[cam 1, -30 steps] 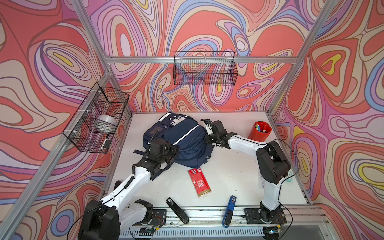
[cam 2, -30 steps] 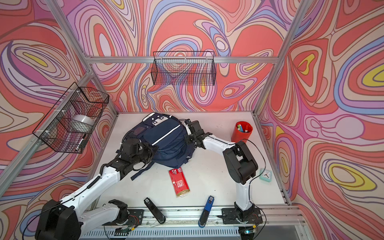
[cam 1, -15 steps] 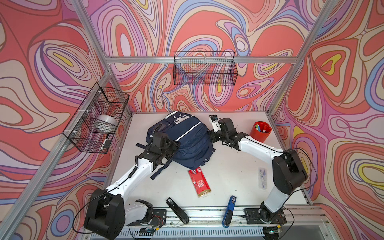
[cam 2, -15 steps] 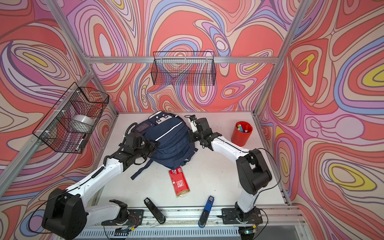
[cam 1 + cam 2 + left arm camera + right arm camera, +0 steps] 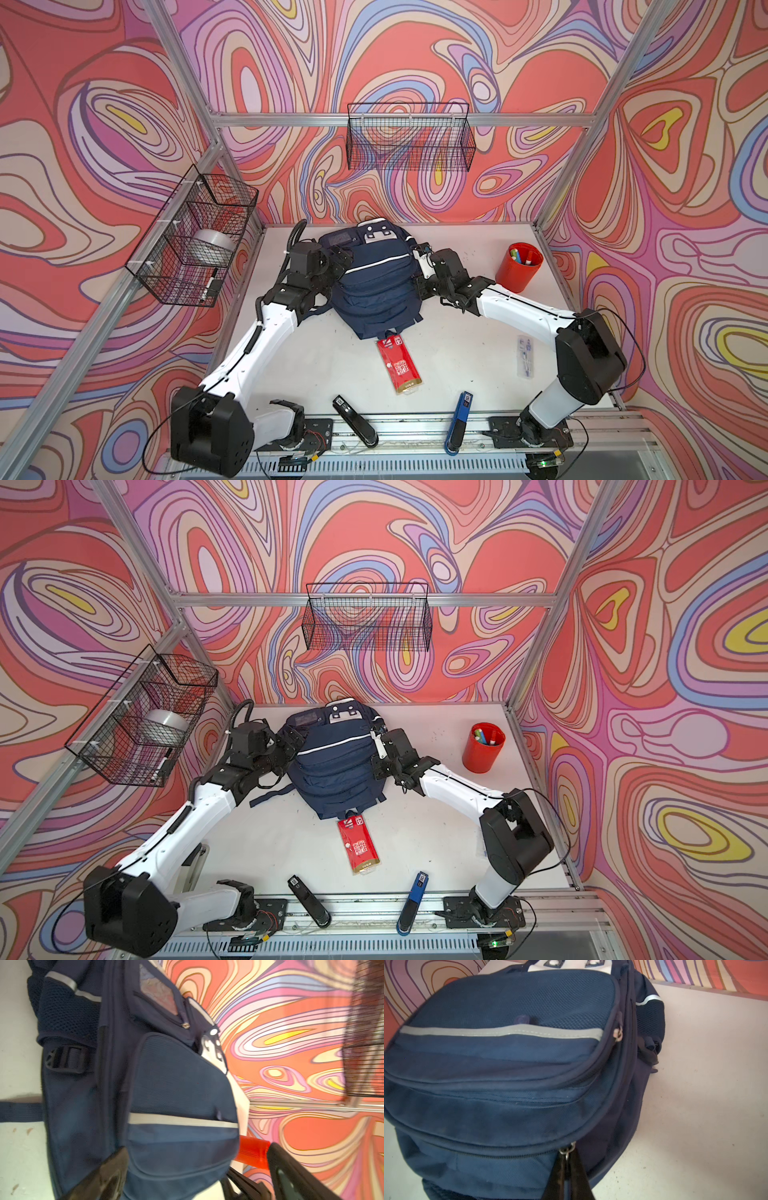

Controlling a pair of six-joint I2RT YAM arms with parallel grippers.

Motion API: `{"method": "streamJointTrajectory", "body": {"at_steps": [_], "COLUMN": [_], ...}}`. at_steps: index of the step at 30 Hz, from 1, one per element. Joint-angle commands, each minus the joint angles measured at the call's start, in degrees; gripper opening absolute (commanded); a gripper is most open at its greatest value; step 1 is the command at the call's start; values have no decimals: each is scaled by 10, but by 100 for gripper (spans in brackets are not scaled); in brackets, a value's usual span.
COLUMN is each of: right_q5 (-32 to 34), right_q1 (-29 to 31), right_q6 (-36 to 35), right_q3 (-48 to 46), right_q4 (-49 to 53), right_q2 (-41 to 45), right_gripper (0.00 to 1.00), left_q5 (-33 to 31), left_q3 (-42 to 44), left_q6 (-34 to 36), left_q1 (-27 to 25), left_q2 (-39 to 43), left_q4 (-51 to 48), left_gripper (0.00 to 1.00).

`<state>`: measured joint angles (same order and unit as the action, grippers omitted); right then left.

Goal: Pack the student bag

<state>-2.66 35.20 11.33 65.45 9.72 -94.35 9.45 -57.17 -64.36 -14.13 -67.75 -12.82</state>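
The student bag [image 5: 376,286] [image 5: 336,771], navy with thin white stripes and a white patch at its far end, lies front up at the back middle of the table. My left gripper [image 5: 337,261] [image 5: 292,742] sits at the bag's left flank. In the left wrist view the left gripper [image 5: 195,1169] stands open, its fingers [image 5: 104,1178] on either side of the bag's front pocket [image 5: 180,1147]. My right gripper [image 5: 417,250] [image 5: 376,734] is at the bag's right flank. In the right wrist view the right gripper [image 5: 568,1157] is shut on a metal zipper pull [image 5: 566,1150] of the bag.
A red packet [image 5: 399,368] lies just in front of the bag. A black stapler [image 5: 355,422] and a blue stapler [image 5: 459,419] rest at the front edge. A red pen cup [image 5: 518,266] stands back right, a clear item [image 5: 524,356] lies right. Wire baskets [image 5: 409,139] [image 5: 195,241] hang on the walls.
My left gripper has gone from shut to wide open at the bag's side. The bag has swung straighter and farther back, and my left arm moved back with it.
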Motion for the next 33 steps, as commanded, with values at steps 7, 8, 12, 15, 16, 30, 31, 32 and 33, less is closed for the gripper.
{"method": "streamJointTrajectory", "body": {"at_steps": [7,8,12,15,16,30,31,32,33], "right_q5": [-8,-8,-4,-2,-1,28,40,56,68], "right_q1": [28,29,33,37,39,71,71,69,65], "right_q6": [33,37,38,39,39,48,46,38,28], "right_q3": [-15,-19,-25,-32,-34,-47,-49,-47,-44], "right_q4": [-46,-49,-45,-49,-51,-50,-46,-38,-30], "right_q2": [-15,-11,1,7,7,-8,-8,-9,-11], "right_gripper": [0,0,0,0,0,0,0,0,0], "left_q5": [-57,-59,-92,-151,-164,-156,-153,-145,-142], "left_q3": [120,125,144,146,148,157,159,157,155], "left_q6": [-226,-242,-290,-308,-318,-367,-359,-351,-341], "left_q1": [-138,-151,-189,-220,-225,-240,-240,-240,-240], "left_q2": [29,11,-37,-55,-63,-191,-185,-174,-161], "left_q4": [100,123,199,215,220,360,362,347,330], "left_gripper": [87,85,76,77,77,0,0,0,0]}}
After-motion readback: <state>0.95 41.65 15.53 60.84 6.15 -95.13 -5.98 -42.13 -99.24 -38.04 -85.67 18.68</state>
